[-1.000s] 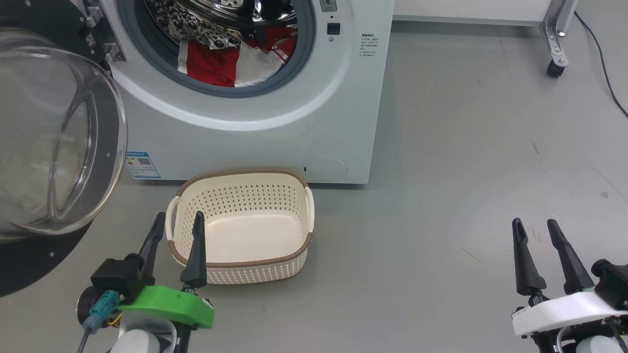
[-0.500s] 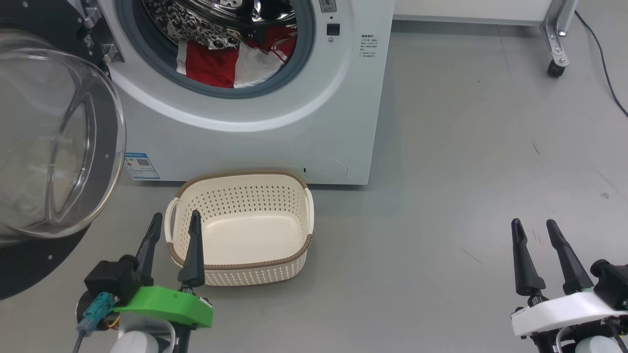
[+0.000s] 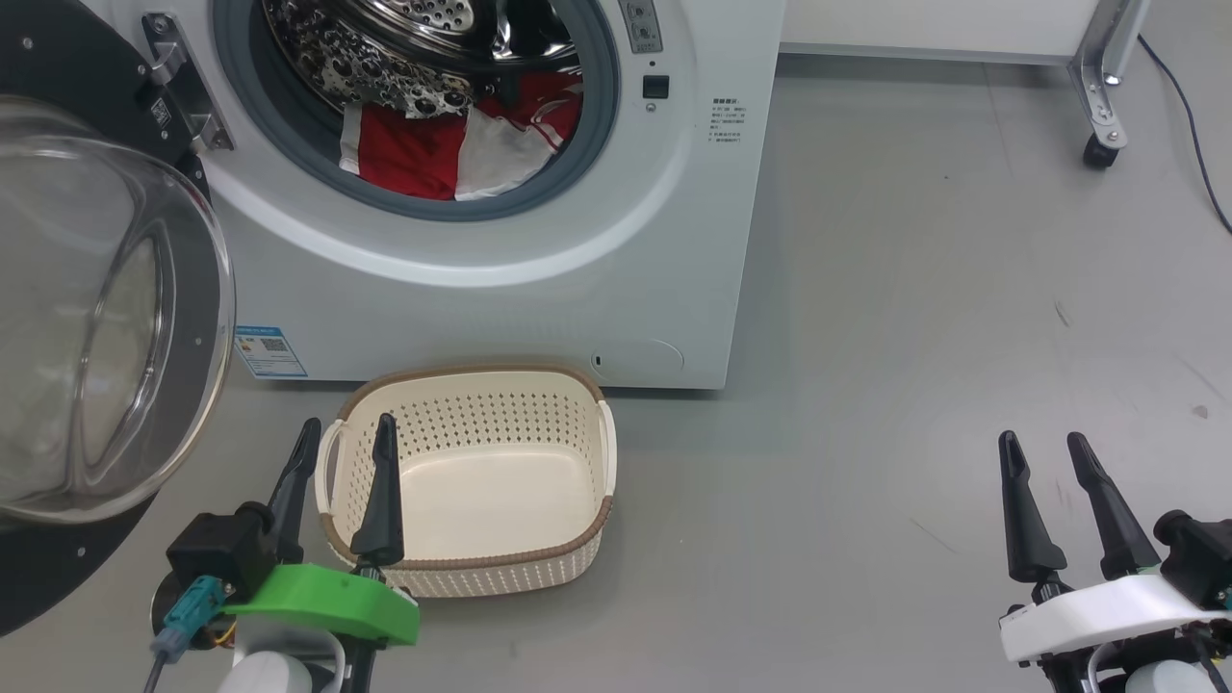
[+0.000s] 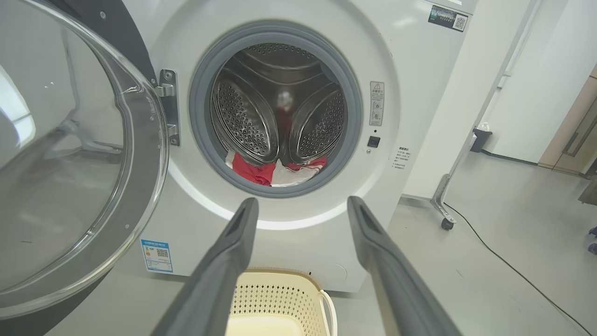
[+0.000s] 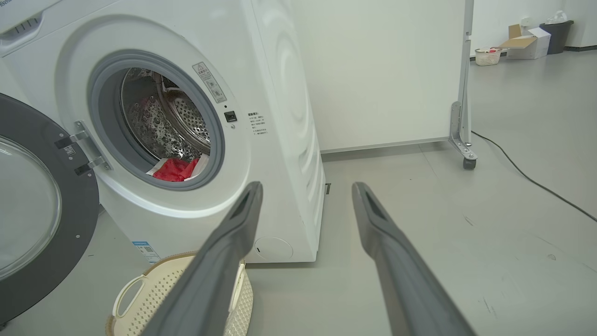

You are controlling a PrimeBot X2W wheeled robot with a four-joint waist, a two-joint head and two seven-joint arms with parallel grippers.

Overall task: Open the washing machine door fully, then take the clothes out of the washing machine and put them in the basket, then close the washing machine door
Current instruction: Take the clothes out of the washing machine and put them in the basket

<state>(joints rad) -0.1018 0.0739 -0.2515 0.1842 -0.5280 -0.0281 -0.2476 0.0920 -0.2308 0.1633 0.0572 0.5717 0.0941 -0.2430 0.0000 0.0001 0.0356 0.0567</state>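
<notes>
risk ahead: snagging the soft red, white-striped fabric clothes [image 3: 423, 154] on the grey rubber gasket [image 3: 577, 144] of the big white front-loading washing machine [image 3: 539, 289], or clipping the open black-rimmed glass door [image 3: 96, 318] with the left gripper [image 3: 347, 422]. spread wide and empty, that one and the right gripper [image 3: 1041, 438] alike. clothes low in the steel drum [image 3: 385, 48], well apart from both; cream perforated plastic basket [image 3: 472, 372] just beside the left.

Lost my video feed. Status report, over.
Left gripper open, empty, near basket; right gripper open, empty. Door swung wide. Clothes in washer, basket empty. Nothing in the way.
</notes>
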